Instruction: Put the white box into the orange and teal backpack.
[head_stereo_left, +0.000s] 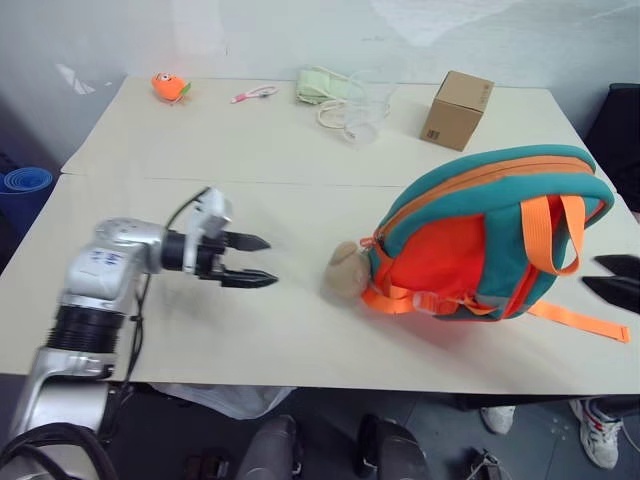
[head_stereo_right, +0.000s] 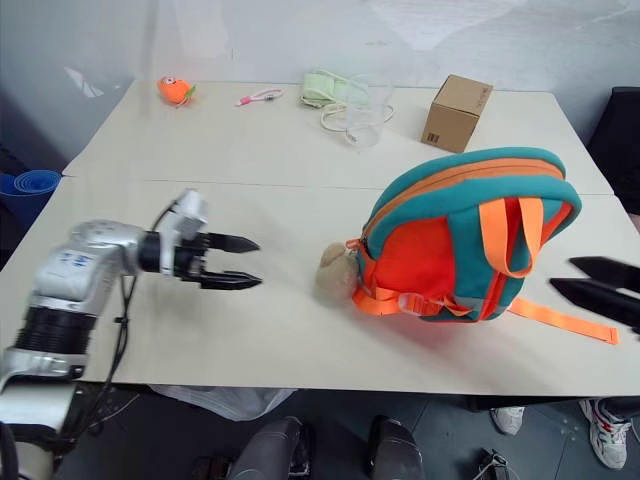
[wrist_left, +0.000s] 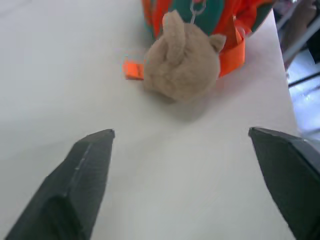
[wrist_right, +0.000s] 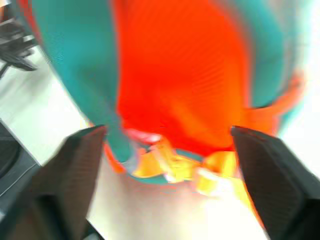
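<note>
The backpack (head_stereo_left: 490, 235) lies on the table (head_stereo_left: 250, 150) toward the robot's right, front face down-ish w/ teal rim up and orange straps (head_stereo_left: 560, 235) draped over it; one strap tail runs along the tabletop at the right. Its tan bear (head_stereo_left: 345, 272) pokes out at the left end, resting on the table. The white box can't be seen anywhere on the table – whether it sits inside the pack can't be told.

Left gripper (head_stereo_left: 250, 262) hovers over the table left of the bear, fingers spread wide, nothing between them; it points at the bear w/ a clear gap of bare table between. In the left wrist view the bear (wrist_left: 181, 62) sits ahead of the two spread fingers (wrist_left: 82, 175).

Right gripper (head_stereo_right: 598, 283) is at the right edge, just beside the pack's strap side, fingers apart and empty – not touching the pack as far as can be seen. The right wrist view looks at the pack's orange panel (wrist_right: 180, 75) close up.

Far side of table: brown cardboard box (head_stereo_left: 456, 110), clear cup (head_stereo_left: 365, 118), green cloth (head_stereo_left: 322, 85), pink item (head_stereo_left: 254, 95), small orange toy (head_stereo_left: 170, 87). All well apart from the pack.
</note>
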